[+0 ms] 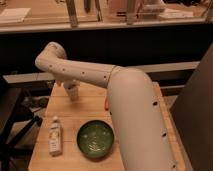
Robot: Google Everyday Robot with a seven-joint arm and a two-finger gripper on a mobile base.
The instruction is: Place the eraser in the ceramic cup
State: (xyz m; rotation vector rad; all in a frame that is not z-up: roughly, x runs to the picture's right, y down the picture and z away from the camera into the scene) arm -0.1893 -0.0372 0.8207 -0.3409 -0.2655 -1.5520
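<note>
A long white object with a green label point(55, 136), probably a bottle, lies on the wooden table point(85, 107) at the front left. A round green ceramic vessel point(95, 138), seen from above, stands to its right near the front edge, and it looks empty. My white arm reaches from the lower right across the table to the back left. My gripper point(71, 92) hangs over the table's far left part, well behind the white object and apart from it. I see nothing held in it.
A small orange thing point(106, 103) peeks out from behind my arm near the table's middle. A dark chair or frame point(15, 120) stands to the left of the table. A counter with a dark front point(150, 45) runs behind it.
</note>
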